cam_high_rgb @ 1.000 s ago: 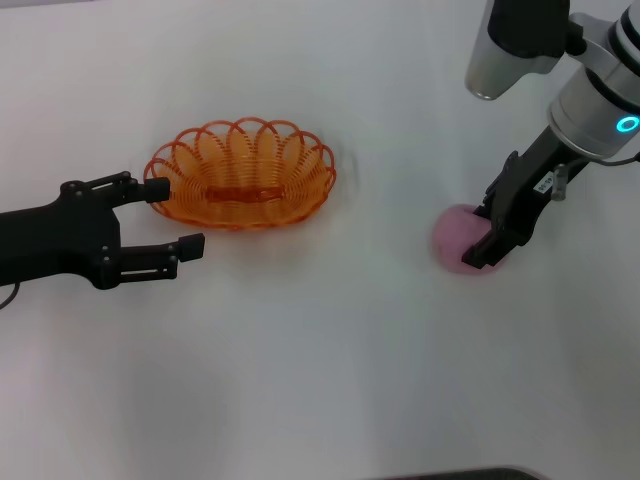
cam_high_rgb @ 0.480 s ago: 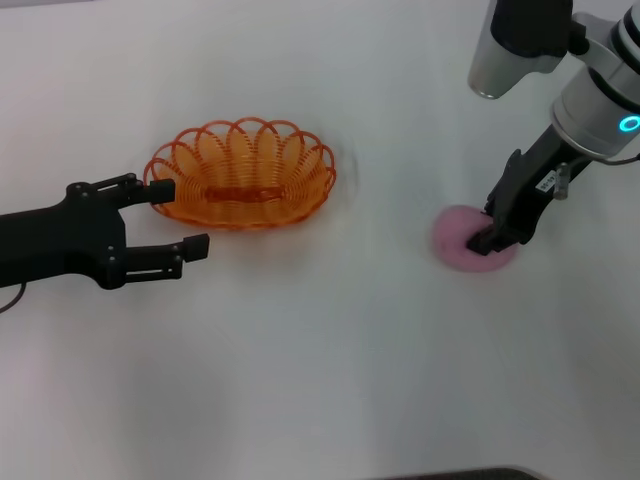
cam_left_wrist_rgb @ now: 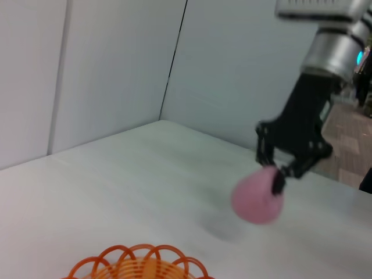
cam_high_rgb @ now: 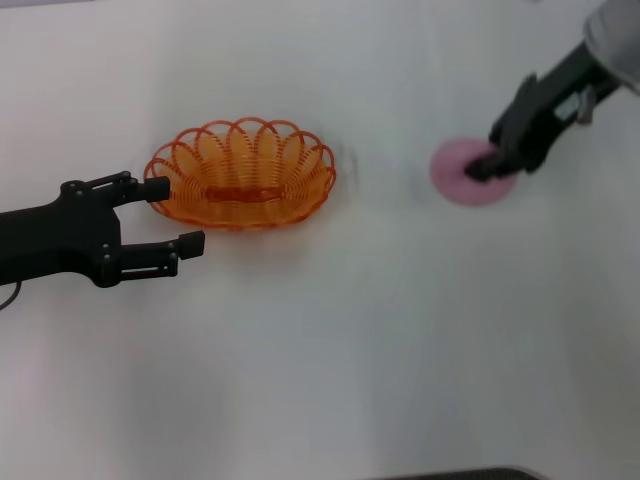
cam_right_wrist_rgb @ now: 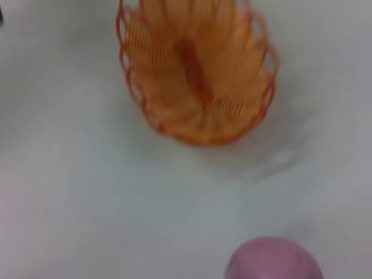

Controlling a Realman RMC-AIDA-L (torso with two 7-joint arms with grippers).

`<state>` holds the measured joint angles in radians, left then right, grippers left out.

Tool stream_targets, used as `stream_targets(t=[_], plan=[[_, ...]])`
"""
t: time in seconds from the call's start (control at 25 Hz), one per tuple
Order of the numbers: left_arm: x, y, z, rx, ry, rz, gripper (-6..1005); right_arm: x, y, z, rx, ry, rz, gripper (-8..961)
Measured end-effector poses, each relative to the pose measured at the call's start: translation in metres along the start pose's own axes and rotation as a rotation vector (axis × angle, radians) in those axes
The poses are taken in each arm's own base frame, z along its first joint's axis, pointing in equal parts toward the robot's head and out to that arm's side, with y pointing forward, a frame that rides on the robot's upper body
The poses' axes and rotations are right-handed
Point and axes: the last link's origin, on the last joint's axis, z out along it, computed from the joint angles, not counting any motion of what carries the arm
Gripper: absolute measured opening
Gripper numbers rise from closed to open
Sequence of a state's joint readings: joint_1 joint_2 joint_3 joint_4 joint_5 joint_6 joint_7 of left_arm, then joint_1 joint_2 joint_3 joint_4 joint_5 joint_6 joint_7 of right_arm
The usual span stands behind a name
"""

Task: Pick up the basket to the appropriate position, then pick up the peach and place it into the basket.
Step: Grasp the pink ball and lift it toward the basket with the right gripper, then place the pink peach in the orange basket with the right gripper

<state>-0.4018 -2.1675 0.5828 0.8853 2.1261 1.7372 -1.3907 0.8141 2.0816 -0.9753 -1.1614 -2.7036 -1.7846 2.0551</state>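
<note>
The orange wire basket [cam_high_rgb: 240, 174] sits on the white table, left of centre; it also shows in the left wrist view [cam_left_wrist_rgb: 139, 265] and the right wrist view [cam_right_wrist_rgb: 196, 70]. My left gripper [cam_high_rgb: 172, 214] is open beside the basket's left end, one finger above the rim. My right gripper [cam_high_rgb: 492, 160] is shut on the pink peach [cam_high_rgb: 464, 172] and holds it in the air at the right. The left wrist view shows the peach [cam_left_wrist_rgb: 256, 195] hanging from the right gripper [cam_left_wrist_rgb: 278, 176] above the table. The peach [cam_right_wrist_rgb: 273, 260] also shows in the right wrist view.
The white table [cam_high_rgb: 330, 340] spreads around the basket. White wall panels [cam_left_wrist_rgb: 116, 64] stand behind the table's far edge in the left wrist view.
My right gripper closed on the peach and lifted it up off the table. The left arm and the basket have stayed put.
</note>
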Motion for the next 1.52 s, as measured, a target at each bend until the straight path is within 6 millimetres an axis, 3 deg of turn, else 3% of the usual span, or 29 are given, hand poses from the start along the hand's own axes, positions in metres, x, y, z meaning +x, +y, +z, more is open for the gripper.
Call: stream_targets(t=[0.16, 0.24, 0.28, 0.48, 0.6, 1.04, 1.28, 1.52], plan=[[0.003, 0.001, -0.002, -0.011, 0.002, 0.009, 872, -0.023, 0.004, -0.012, 0.019, -0.055, -0.053, 173], [0.004, 0.002, -0.002, -0.017, 0.002, 0.013, 872, -0.045, 0.006, -0.010, 0.038, -0.084, -0.109, 173], [0.005, 0.002, -0.002, -0.019, 0.002, 0.013, 872, -0.045, 0.006, -0.010, 0.038, -0.084, -0.109, 174], [0.006, 0.002, -0.004, -0.019, 0.000, 0.010, 872, -0.079, 0.008, 0.007, 0.039, -0.189, -0.159, 176], [0.005, 0.003, -0.004, -0.020, 0.001, 0.008, 872, -0.093, 0.011, 0.027, 0.014, -0.226, -0.166, 177], [0.002, 0.004, 0.000, -0.031, 0.002, -0.012, 873, -0.105, 0.025, 0.094, 0.009, -0.260, -0.219, 181], [-0.001, 0.004, 0.003, -0.035, 0.004, -0.022, 873, -0.111, 0.035, 0.107, 0.003, -0.279, -0.234, 216], [-0.001, 0.004, 0.003, -0.034, 0.003, -0.024, 872, -0.114, 0.038, 0.108, 0.002, -0.282, -0.243, 457]])
